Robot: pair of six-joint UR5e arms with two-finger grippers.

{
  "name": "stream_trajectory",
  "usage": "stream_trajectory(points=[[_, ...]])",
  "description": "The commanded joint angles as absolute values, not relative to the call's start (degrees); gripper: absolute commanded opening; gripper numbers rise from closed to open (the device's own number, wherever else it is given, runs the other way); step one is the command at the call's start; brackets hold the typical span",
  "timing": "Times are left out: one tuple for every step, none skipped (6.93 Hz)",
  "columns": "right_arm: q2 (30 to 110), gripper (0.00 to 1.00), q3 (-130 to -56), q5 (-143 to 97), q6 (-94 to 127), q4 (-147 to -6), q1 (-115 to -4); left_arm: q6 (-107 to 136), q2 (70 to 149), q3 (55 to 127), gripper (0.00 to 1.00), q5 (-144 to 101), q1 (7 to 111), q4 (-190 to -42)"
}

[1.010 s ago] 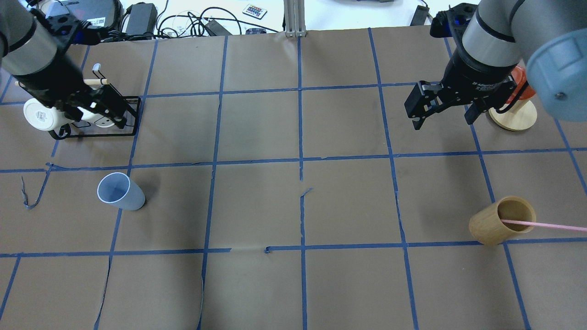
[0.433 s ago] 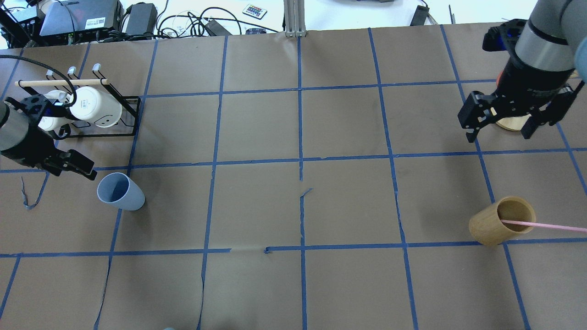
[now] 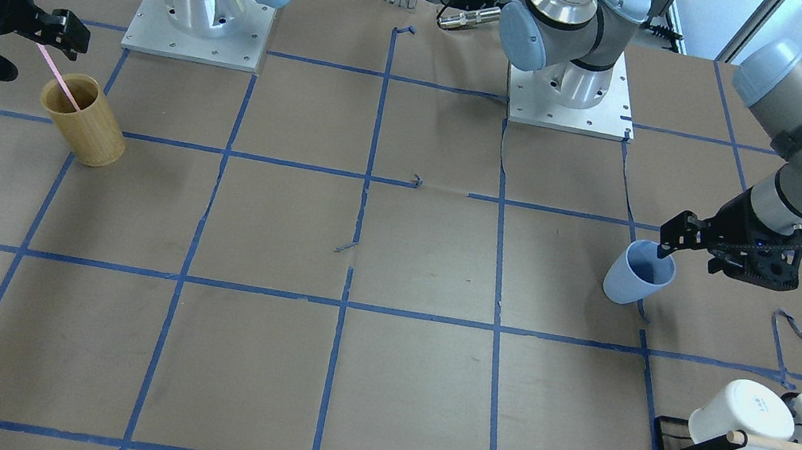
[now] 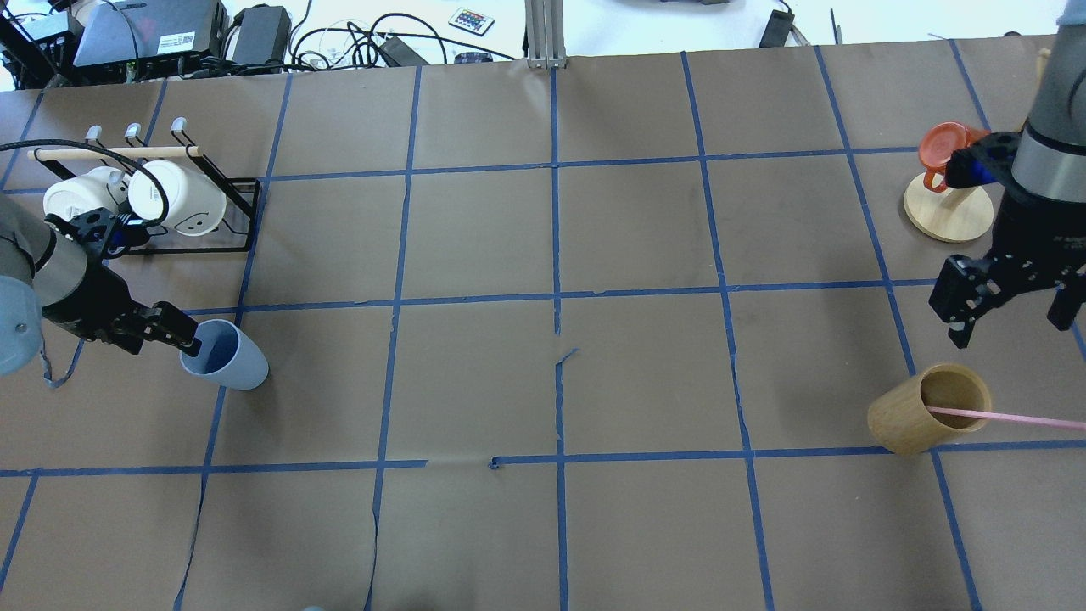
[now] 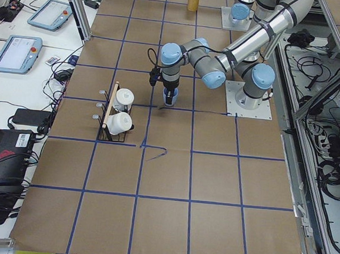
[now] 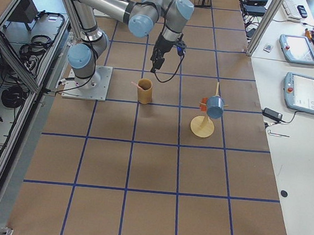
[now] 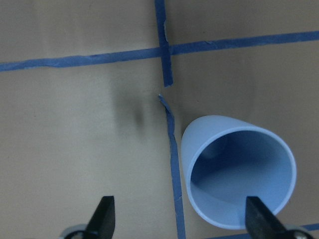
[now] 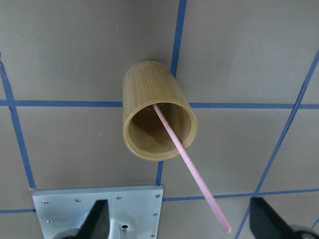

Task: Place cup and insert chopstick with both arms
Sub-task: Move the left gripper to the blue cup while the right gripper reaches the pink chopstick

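The light-blue cup (image 4: 233, 363) stands upright on the table's left side; it also shows in the front view (image 3: 634, 278) and the left wrist view (image 7: 234, 179). My left gripper (image 4: 157, 339) is open just left of it. One fingertip (image 7: 256, 219) is over the cup's mouth and the other is outside the rim. The pale-pink chopstick (image 4: 1010, 417) leans in a tan wooden cup (image 4: 920, 416) at the right. The right wrist view shows the chopstick (image 8: 189, 164) sticking out of the wooden cup (image 8: 152, 114). My right gripper (image 4: 1010, 322) is open and empty, above and behind the wooden cup.
A black rack (image 4: 242, 216) with two white mugs (image 4: 174, 197) and a wooden dowel (image 4: 110, 154) stands at the far left. An orange mug (image 4: 943, 146) hangs on a round wooden stand (image 4: 948, 214) at the far right. Cables and devices lie beyond the far edge.
My left gripper has moved from the mug rack down to the blue cup's rim. My right gripper has moved right and toward the wooden cup. Both have stayed open.
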State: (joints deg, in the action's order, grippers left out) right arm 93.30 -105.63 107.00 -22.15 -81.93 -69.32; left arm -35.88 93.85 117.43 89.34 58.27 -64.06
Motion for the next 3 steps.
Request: stream_trajectory(points=[[92.4, 0.94, -112.6, 107.7, -26.5, -81.5, -62.7, -33.2, 95.1, 117.6, 0.82, 89.2, 58.3, -63.8], [92.4, 0.93, -113.2, 108.9, -26.4, -81.5, -62.5, -33.7, 95.6, 118.6, 0.66, 89.2, 58.3, -63.9], [92.4, 0.92, -113.2, 112.2, -26.4, -81.5, -62.5, -33.7, 95.7, 119.4, 0.42, 89.3, 58.4, -63.9]])
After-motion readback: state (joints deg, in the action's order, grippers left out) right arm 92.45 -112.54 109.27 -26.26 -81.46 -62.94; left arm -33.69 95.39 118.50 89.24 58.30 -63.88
